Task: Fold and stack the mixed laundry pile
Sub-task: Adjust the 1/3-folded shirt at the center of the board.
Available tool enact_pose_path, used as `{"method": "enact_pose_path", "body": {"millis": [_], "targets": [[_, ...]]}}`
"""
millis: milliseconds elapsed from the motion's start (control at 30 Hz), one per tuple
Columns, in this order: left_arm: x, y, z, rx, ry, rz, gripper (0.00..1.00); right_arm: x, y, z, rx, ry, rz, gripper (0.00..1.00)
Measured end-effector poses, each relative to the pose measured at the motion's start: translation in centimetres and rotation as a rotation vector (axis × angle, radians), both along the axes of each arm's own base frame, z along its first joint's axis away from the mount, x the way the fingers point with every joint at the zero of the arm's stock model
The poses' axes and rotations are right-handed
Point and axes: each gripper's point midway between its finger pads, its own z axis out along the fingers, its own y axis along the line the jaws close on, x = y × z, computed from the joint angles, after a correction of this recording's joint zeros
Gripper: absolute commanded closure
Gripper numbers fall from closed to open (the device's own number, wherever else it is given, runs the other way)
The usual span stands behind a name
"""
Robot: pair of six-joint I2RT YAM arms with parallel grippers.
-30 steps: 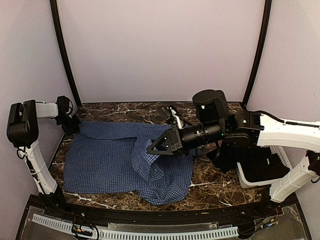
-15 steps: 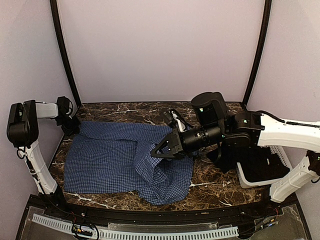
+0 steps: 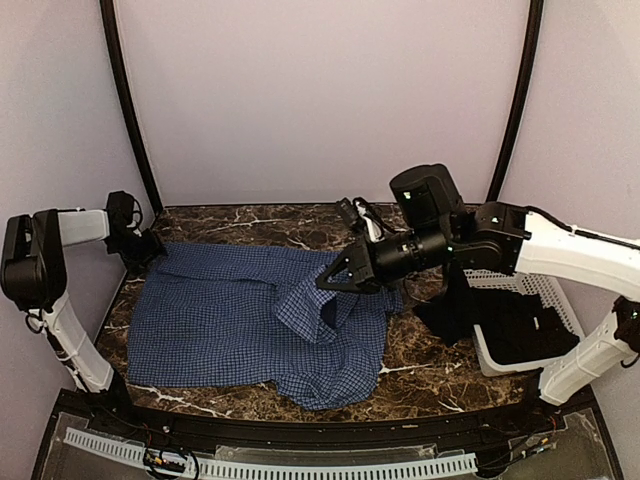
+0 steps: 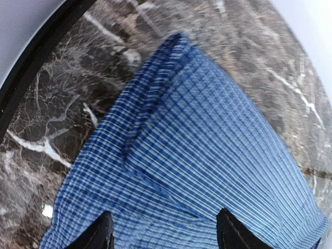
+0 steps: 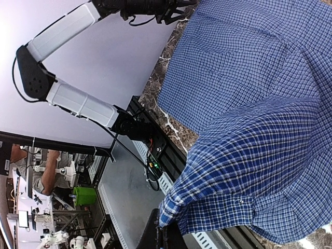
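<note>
Top external view: the right claw (image 3: 325, 283) is pressed together on a fold of the blue-and-white check shirt (image 3: 210, 310). It holds that fold raised above the cloth beneath it, to the left of the basket (image 3: 558, 300). In the right wrist view the pinched hem runs straight down into the fingers, and the rest of the flap drapes away from them.

Outward from there, the shirt lies mostly flat on the table (image 3: 425, 372). Its long axis runs sideways, from just left of the basket out to the far side of the table from it. The lifted fold belongs to the half of the shirt nearer the basket, so the fold probably has to travel away from the basket, across the shirt's body. The right arm is the nearer arm, and it already has the cloth.

The left claw (image 3: 143, 246) is at the shirt's back corner, the one farthest from the basket. In the left wrist view its fingers (image 4: 101, 234) stand spread, with flat cloth below and nothing between them. It seems placed to anchor or take that corner.

The basket holds the black garment (image 3: 515, 328). Part of that garment spills over the rim nearer the shirt and onto the table. It does not touch the shirt, because a strip of table shows in the gap.
</note>
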Motion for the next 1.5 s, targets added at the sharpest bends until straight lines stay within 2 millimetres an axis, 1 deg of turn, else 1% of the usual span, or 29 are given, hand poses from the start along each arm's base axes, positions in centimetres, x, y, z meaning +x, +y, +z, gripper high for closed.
{"method": "enact_pose_path", "body": {"millis": [67,167,233,300,333,367,400,433,533,633,733,833,900,967,1033,1100,1167,1267,1300,1367,1400,1433,1467,1500], "targets": [[-0.5,-1.2,2.6,0.0,-0.067,-0.04,0.3,0.7,0.4,0.1,-0.003,-0.017,0.008,1.0],[-0.5,-4.2,8.7,0.017,-0.238,-0.14,0.26,2.0,1.5,-0.3,-0.019,-0.038,0.021,1.0],[-0.8,-7.0,13.1,0.031,-0.374,-0.23,0.22,3.4,2.3,-0.9,-0.032,-0.05,0.024,1.0],[-1.8,-9.7,16.5,0.035,-0.491,-0.318,0.2,5.1,3.1,-1.7,-0.049,-0.063,0.021,1.0],[-2.5,-10.9,17.6,0.028,-0.537,-0.359,0.2,6.1,3.5,-2.0,-0.055,-0.068,0.018,1.0],[-3.2,-11.8,18.3,0.025,-0.572,-0.391,0.2,7.3,4.2,-2.6,-0.062,-0.076,0.022,1.0],[-4.0,-12.5,18.8,0.021,-0.603,-0.418,0.2,7.8,4.1,-2.7,-0.062,-0.077,0.014,1.0],[-4.6,-12.8,19.0,0.023,-0.624,-0.434,0.2,9.0,4.6,-3.2,-0.068,-0.075,0.014,1.0],[-5.8,-13.9,19.0,0.034,-0.658,-0.48,0.22,11.4,6.2,-4.4,-0.068,-0.076,0.025,1.0],[-6.2,-15.2,18.7,0.032,-0.662,-0.522,0.23,13.8,8.4,-6.0,-0.06,-0.071,0.044,1.0],[-6.4,-15.9,18.2,0.03,-0.663,-0.544,0.23,15.0,10.4,-8.2,-0.054,-0.041,0.074,1.0],[-6.6,-15.8,17.2,0.035,-0.643,-0.539,0.23,16.1,12.2,-9.9,-0.047,-0.018,0.093,1.0],[-6.7,-15.8,16.6,0.036,-0.623,-0.534,0.23,16.9,13.1,-10.8,-0.041,-0.008,0.093,1.0],[-6.6,-15.8,16.1,0.034,-0.607,-0.531,0.24,17.7,13.3,-11.3,-0.031,0.0,0.079,1.0],[-6.5,-16.1,15.6,0.026,-0.592,-0.535,0.25,18.8,12.9,-11.3,-0.014,0.019,0.051,1.0],[-6.6,-16.5,14.7,0.018,-0.571,-0.543,0.26,20.5,11.9,-11.1,0.033,0.035,0.015,1.0],[-6.7,-16.8,14.0,0.019,-0.553,-0.55,0.26,22.0,10.1,-11.3,0.068,0.067,-0.026,1.0],[-6.5,-16.3,13.1,0.055,-0.523,-0.525,0.26,23.0,7.3,-11.7,0.085,0.112,-0.073,1.0],[-6.4,-15.7,12.5,0.078,-0.49,-0.501,0.27,22.9,6.5,-11.6,0.088,0.12,-0.081,1.0],[-5.5,-14.4,11.2,0.129,-0.406,-0.435,0.28,21.8,5.7,-10.6,0.101,0.127,-0.074,1.0],[-4.8,-13.6,10.6,0.15,-0.364,-0.401,0.3,20.8,5.5,-9.7,0.114,0.123,-0.061,1.0],[-4.1,-12.9,9.9,0.162,-0.328,-0.364,0.34,19.8,5.4,-8.7,0.13,0.116,-0.042,1.0],[-3.6,-12.2,9.2,0.17,-0.301,-0.335,0.37,18.8,5.3,-7.7,0.145,0.107,-0.022,1.0],[-3.2,-11.3,8.3,0.163,-0.27,-0.3,0.41,17.7,5.1,-6.6,0.161,0.096,-0.003,1.0]]}}
